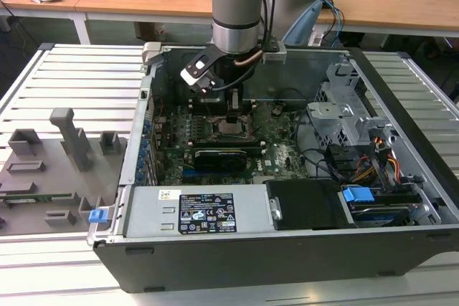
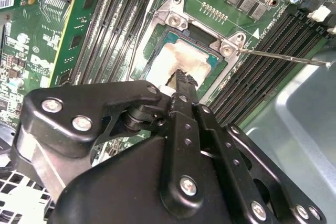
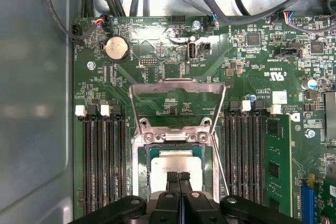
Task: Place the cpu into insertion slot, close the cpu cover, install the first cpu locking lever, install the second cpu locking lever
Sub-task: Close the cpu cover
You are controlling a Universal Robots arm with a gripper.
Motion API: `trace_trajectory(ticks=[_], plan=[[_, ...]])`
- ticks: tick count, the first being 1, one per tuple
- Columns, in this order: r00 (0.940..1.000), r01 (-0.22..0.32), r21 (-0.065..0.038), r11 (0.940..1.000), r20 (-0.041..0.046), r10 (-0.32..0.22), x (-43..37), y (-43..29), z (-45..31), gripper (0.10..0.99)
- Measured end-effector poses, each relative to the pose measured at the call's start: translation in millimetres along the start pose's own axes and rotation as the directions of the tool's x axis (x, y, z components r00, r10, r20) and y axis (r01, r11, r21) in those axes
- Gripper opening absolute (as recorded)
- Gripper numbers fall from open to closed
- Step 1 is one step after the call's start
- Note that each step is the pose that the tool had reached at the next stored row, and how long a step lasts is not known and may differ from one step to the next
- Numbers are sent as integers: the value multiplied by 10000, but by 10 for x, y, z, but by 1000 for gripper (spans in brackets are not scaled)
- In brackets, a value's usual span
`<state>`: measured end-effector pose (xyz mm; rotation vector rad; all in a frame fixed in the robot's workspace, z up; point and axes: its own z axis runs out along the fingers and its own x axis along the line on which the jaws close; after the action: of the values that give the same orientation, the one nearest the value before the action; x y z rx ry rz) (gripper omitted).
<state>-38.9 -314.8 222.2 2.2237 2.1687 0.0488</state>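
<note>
The cpu (image 3: pixel 176 165) lies flat in the socket on the green motherboard, its silvery-tan face smeared with whitish paste (image 2: pixel 181 59). In both wrist views my gripper (image 3: pixel 178 177) is shut, with its black fingertips (image 2: pixel 184 80) pressed together at or just above the middle of the chip and nothing between them. The cpu cover (image 3: pixel 178 83) is swung open away from the socket, and the board shows through its window. A thin metal locking lever (image 2: pixel 281 57) sticks out beside the socket, unlatched. In the exterior view the gripper (image 1: pixel 233 116) hangs straight down over the cpu (image 1: pixel 231 131) inside the open case.
Black memory slots (image 3: pixel 102 156) flank the socket on both sides. A green memory module stands just in front of it. The power supply (image 1: pixel 204 213), drive cage (image 1: pixel 351 112) and cables (image 1: pixel 373 166) crowd the case. A grey fixture tray (image 1: pixel 50 163) sits at the exterior view's left.
</note>
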Motion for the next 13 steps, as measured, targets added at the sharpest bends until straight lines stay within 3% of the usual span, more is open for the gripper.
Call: trace_trajectory(ticks=[10,13], plan=[[10000,0,1,10000,2,0,0,5,-104,106],[10000,-4,2,10000,-38,4,0,5,-117,106]])
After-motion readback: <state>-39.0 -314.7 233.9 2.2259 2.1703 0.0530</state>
